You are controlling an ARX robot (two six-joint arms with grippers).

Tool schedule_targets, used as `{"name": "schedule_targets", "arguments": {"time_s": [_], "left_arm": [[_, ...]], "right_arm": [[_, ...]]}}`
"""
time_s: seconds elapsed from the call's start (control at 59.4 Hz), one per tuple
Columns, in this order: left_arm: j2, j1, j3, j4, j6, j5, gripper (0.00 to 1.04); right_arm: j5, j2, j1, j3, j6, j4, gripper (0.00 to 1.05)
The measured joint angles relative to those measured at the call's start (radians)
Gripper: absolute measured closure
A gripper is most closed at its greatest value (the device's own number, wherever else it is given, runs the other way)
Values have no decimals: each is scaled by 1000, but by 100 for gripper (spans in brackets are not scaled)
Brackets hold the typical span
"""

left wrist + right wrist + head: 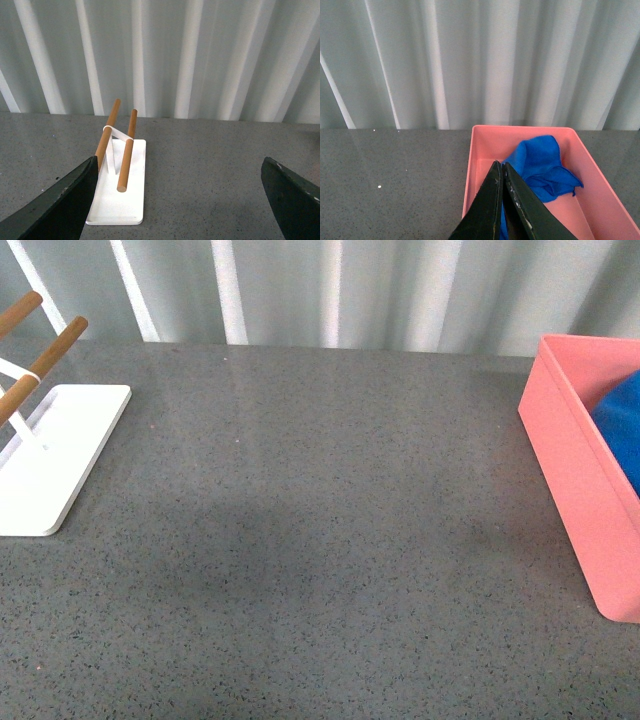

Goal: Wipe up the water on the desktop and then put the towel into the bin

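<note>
From the front, the counter (300, 540) shows neither arm, only a blue edge inside the pink bin (575, 475) at three o'clock. The right wrist view shows the towel (542, 165) crumpled in it, the right gripper (502, 172) with jaws pressed together, pinching the towel. The left gripper (180, 200) has jaws spread wide before the white rack (120, 195).

Even, soft daylight-white light in all three views; nothing dim. Table (320, 540) slightly glossy, faint pale sheen streaks toward its far edge below the corrugated wall (330, 290). Broad, soft-edged shadow patch on the near centre of the table. Front view mildly grainy. Wrist views sharp in the distance; the dark near jaws slightly soft.
</note>
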Motion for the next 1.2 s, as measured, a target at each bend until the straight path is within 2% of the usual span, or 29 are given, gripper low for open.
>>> {"name": "schedule_targets", "arguments": {"time_s": [0.185, 0.909, 0.96, 1.027, 1.195], "left_arm": [[0, 0, 0, 0, 0, 0, 7], [0, 0, 0, 0, 0, 0, 7], [0, 0, 0, 0, 0, 0, 7], [0, 0, 0, 0, 0, -1, 7], [0, 0, 0, 0, 0, 0, 7]], "right_arm": [[-3, -78, 0, -30, 1, -22, 101], [-3, -355, 0, -31, 2, -292, 101], [-3, -386, 0, -31, 2, -324, 101], [-3, -499, 0, -31, 2, -470, 101], [-2, -537, 0, -31, 2, -481, 101]]}}
